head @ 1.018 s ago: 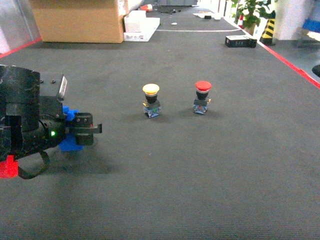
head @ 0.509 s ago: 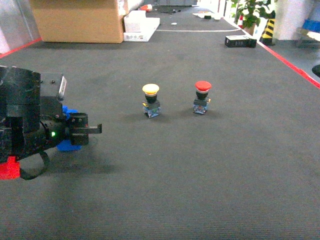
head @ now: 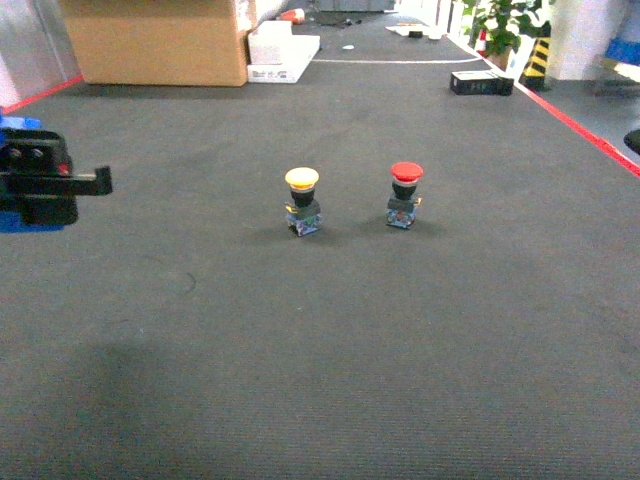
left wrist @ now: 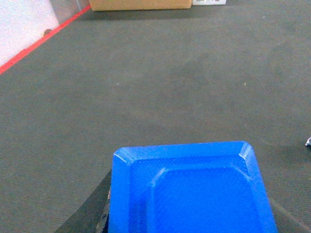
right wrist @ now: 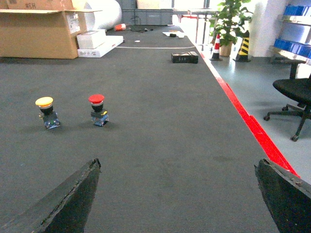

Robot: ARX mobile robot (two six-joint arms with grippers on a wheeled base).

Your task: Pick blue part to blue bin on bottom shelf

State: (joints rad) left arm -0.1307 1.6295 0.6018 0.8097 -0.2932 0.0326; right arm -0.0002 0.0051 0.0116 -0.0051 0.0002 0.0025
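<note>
Change since a second ago: the left claw has moved from low on the carpet at the left to the far left edge of the head view, higher in the picture; the big black arm body that filled that corner is out of view.
Blue part: it has gone along with the left claw and shows as blue patches above and below the black claw body at the left edge; in the left wrist view it fills the lower middle as a blue panel with bevelled corners, above the carpet.
Left claw state: clamped on the blue part, with black claw edges showing at its lower sides in the wrist view.
Right claw: wide apart, its two dark fingers at the lower corners of its own view, with only carpet between them.
Yellow push button: upright on the grey carpet, same place as before.
Red push button: upright, just to the right of the yellow one, unmoved.
Surroundings: a cardboard box and a flat white box far back, a small black box at back right, red floor tape along the right, a potted plant and an office chair beyond it.
Bins and shelf: at the top right of the right wrist view.
</note>
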